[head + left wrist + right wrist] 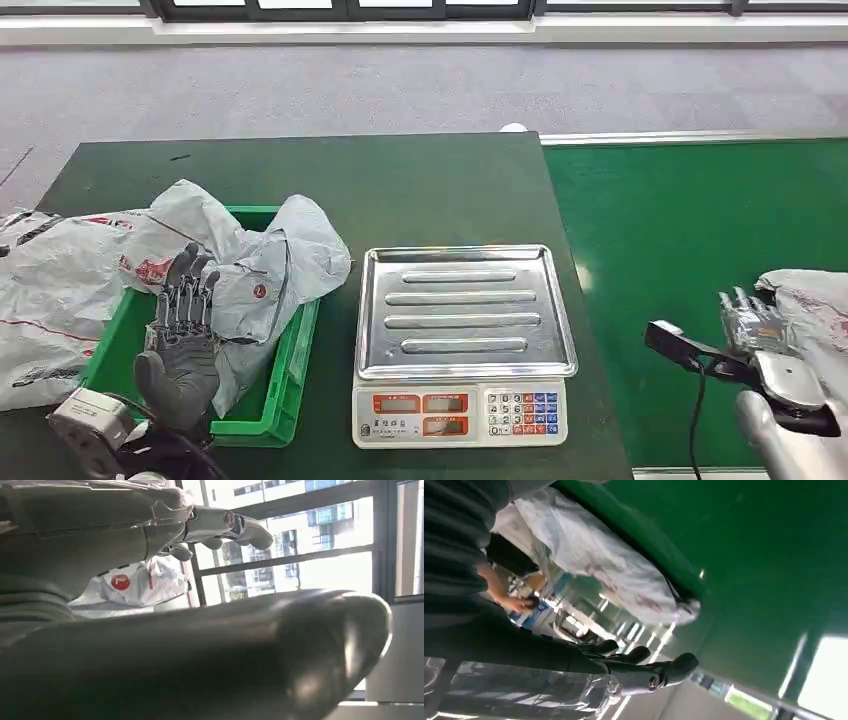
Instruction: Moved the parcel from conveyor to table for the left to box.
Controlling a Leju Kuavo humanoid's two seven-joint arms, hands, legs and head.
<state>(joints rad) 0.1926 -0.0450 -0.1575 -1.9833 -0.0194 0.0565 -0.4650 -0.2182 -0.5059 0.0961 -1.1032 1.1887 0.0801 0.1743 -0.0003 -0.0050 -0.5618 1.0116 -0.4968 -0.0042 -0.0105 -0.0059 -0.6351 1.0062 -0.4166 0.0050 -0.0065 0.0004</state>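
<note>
I see the left hand (183, 335) with straight, spread fingers holding nothing, over the green bin (290, 375), which contains a grey parcel bag (262, 268) with a round red logo I cannot read. The right hand (752, 322) is also released, fingers apart, just beside the grey parcel (815, 305) lying on the green conveyor (680, 230). Between them stands a scale (461, 345) with a steel tray and coloured keys; its displays are unreadable.

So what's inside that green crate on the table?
A crumpled grey parcel bag fills the green crate and spills over its rim, with the left hand held above it. Anything beneath the bag is covered.
</note>
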